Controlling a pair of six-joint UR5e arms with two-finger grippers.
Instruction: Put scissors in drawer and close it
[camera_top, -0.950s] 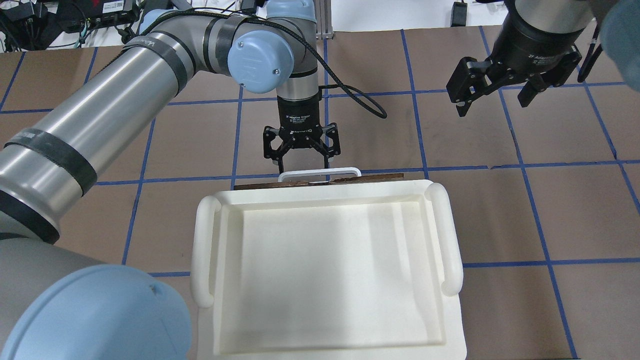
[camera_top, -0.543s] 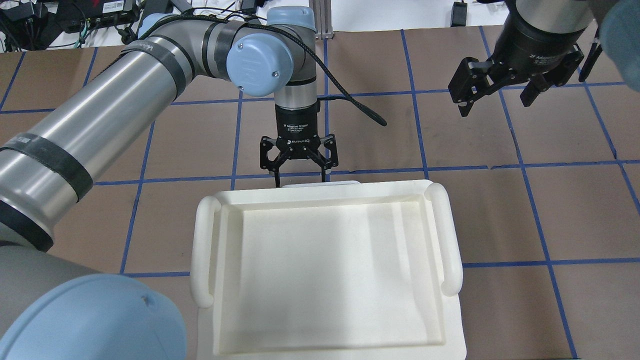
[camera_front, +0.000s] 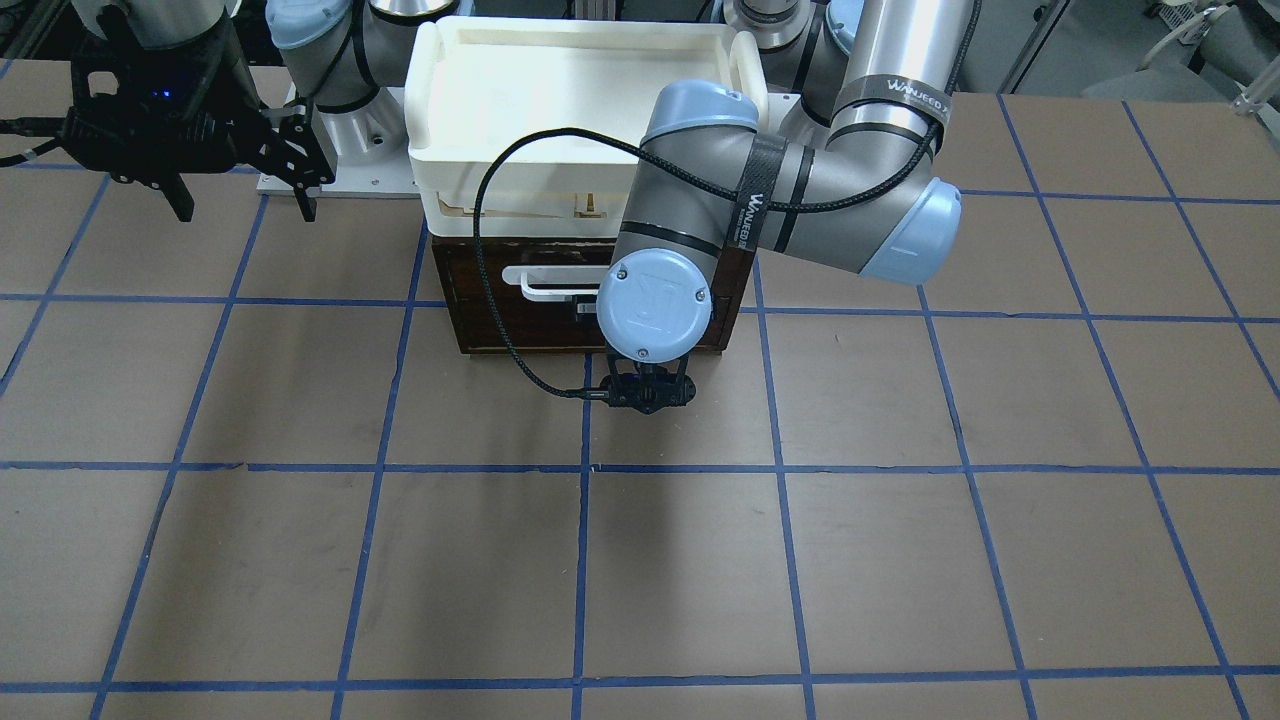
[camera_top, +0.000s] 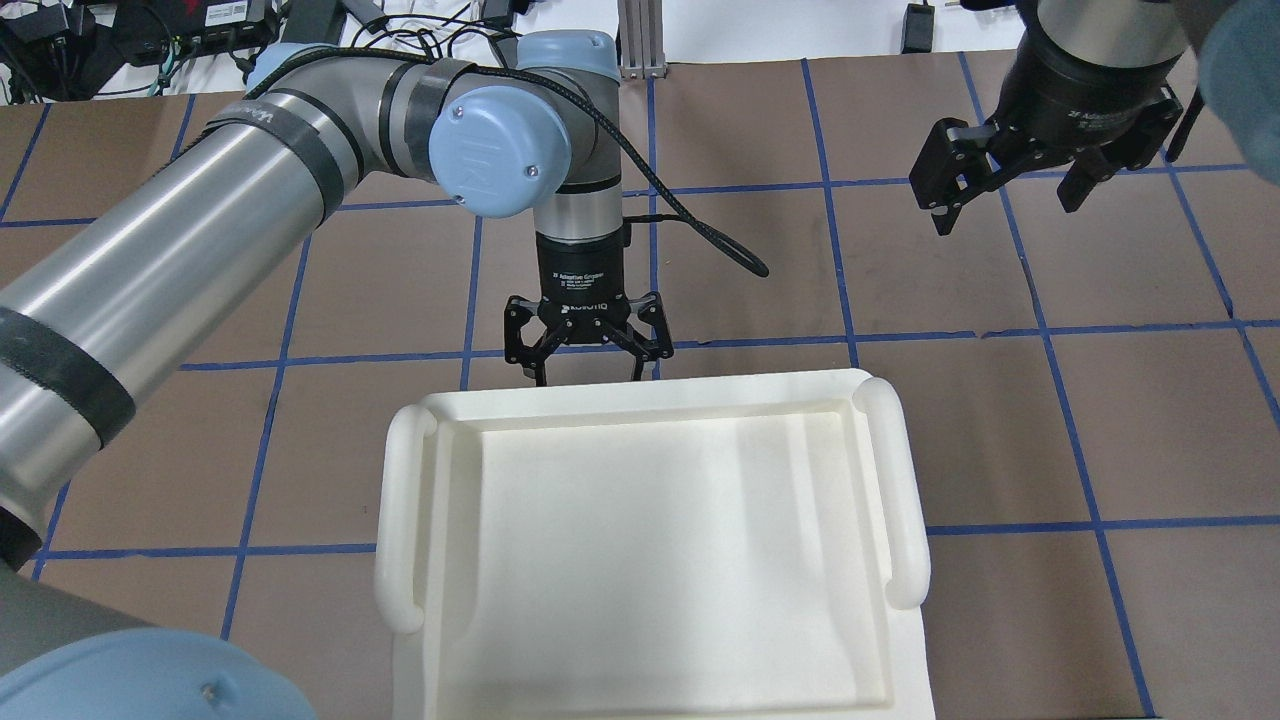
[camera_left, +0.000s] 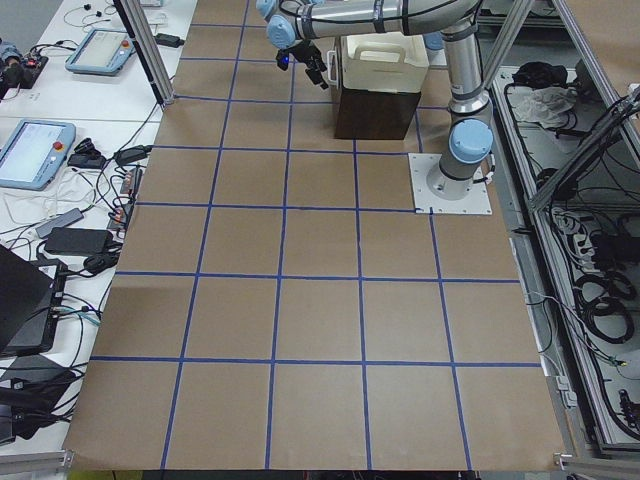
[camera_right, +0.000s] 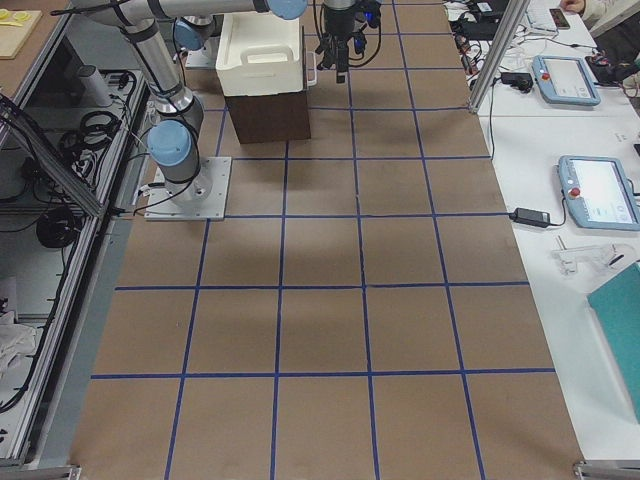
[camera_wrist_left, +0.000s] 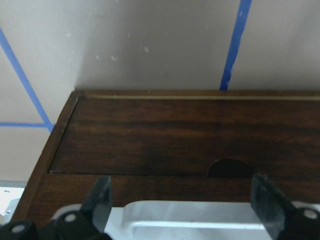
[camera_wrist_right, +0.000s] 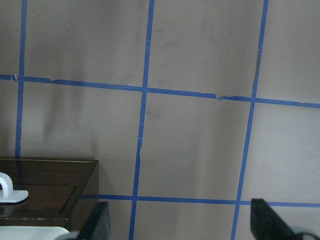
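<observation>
1. Though searching every view, cannot locate scissors; presumably lodged inside drawer (camera_front: 470, 270), unconfirmed.
2. Finds drawer front flush with cabinet (camera_front: 462, 335), white bar handle (camera_front: 545, 284) running crosswise.
3. Places left gripper (camera_top: 590, 378) just before that handle, spread wide, empty, opening aligned along bar.
4. Records right gripper (camera_top: 1008, 210) likewise spread, empty, well apart; rates left arm nearer.

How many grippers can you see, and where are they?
2. The left gripper is open, just in front of the drawer by its white handle. The right gripper is open above the table, off to the robot's right.
</observation>
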